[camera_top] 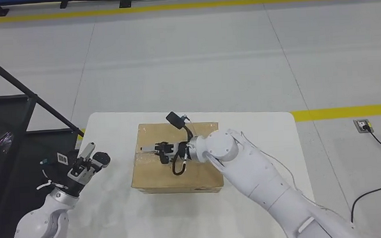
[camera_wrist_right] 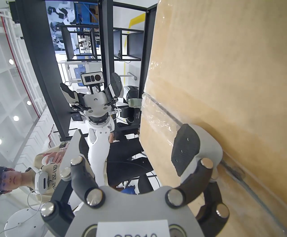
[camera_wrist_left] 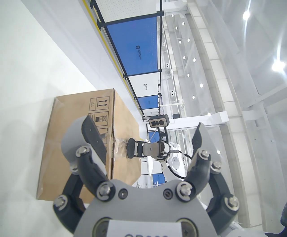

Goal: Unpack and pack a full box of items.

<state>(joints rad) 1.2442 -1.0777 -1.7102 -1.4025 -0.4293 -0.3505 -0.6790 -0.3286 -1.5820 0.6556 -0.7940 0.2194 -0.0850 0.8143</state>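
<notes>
The shut cardboard box (camera_top: 180, 170) sits mid-table (camera_top: 261, 135), its taped seam (camera_wrist_right: 161, 107) running side to side directly under my right pincer (camera_top: 155, 149), spread with one finger (camera_wrist_right: 188, 145) against the lid, so that arm is nearer, while my left pincer (camera_top: 93, 155), also spread, hangs off the box's left side.

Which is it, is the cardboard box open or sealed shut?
Sealed shut: the cardboard box has its top flat and closed, with clear tape over the centre seam.
</notes>
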